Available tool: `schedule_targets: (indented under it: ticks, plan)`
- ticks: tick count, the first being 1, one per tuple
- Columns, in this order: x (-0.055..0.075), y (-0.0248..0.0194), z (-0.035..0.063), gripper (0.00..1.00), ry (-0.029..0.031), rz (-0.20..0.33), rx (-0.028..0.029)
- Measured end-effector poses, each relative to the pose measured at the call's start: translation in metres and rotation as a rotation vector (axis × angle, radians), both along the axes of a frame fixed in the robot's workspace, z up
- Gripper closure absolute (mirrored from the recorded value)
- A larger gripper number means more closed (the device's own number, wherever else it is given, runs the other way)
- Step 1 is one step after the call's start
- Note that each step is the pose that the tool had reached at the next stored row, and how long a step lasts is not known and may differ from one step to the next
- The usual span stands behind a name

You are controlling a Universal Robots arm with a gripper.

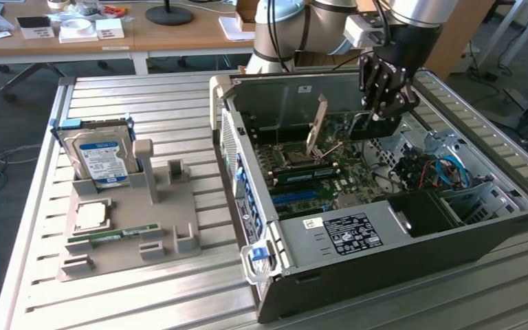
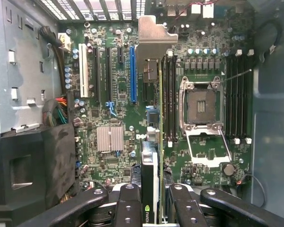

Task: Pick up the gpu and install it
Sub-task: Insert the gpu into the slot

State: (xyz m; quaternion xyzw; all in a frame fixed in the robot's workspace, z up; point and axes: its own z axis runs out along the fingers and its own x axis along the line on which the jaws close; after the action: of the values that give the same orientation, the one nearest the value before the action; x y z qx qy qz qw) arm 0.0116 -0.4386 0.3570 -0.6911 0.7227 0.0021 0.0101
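Observation:
My gripper [image 1: 388, 103] hangs inside the open computer case [image 1: 374, 275], shut on the gpu [image 1: 374, 127]. The card's pale metal end bracket [image 1: 318, 127] slants up over the motherboard [image 1: 328, 175]. In the wrist view the gpu [image 2: 150, 189] is edge-on between the black fingers [image 2: 128, 203], with its bracket [image 2: 154, 42] at the far end. It hovers above the board, apart from it, and lines up just beside the long blue slot [image 2: 132, 75], between that slot and the black memory slots [image 2: 169, 94].
A grey fixture [image 1: 126, 240] on the slatted table at the exterior view's left holds a silver hard drive with a blue label [image 1: 99, 157], a processor [image 1: 93, 214] and a green memory stick [image 1: 117, 234]. Inside the case are the silver power supply [image 1: 365, 230], coloured cables [image 1: 438, 172] and the processor socket [image 2: 203, 104].

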Motion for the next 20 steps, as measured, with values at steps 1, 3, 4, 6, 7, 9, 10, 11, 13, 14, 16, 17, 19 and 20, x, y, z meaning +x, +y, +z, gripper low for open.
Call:
schedule_targets:
  ticks: [1,3,4,6,7,9,10,11,13,14,16,17,19,20]
  plan:
    - [0.000,0.0000,0.0000,0.73,0.0000,0.000,-0.0001]
    - [-0.001,0.0000,-0.0002,0.73,-0.0001,0.000,0.0000]
    - [-0.002,0.0000,-0.0004,0.73,-0.0001,0.000,0.0001]
    - [-0.006,0.0000,-0.0010,0.73,-0.0003,0.000,0.0002]
    - [-0.008,0.0000,-0.0012,0.73,-0.0004,0.000,0.0001]
    - [-0.011,0.0000,-0.0017,0.73,-0.0004,0.000,0.0001]
    - [-0.013,0.0000,-0.0019,0.73,-0.0004,0.000,0.0001]
    - [-0.015,0.0000,-0.0022,0.73,-0.0004,0.000,0.0001]
    - [-0.017,0.0000,-0.0024,0.73,-0.0004,0.000,0.0000]
    - [-0.019,0.0000,-0.0026,0.73,-0.0004,0.000,0.0000]
    - [-0.020,0.0000,-0.0028,0.73,-0.0004,0.000,0.0001]
    - [-0.021,0.0000,-0.0028,0.73,-0.0004,0.000,0.0001]
    - [-0.023,0.0000,-0.0029,0.73,-0.0004,0.000,0.0001]
    - [-0.024,0.0000,-0.0029,0.73,-0.0004,0.000,0.0001]
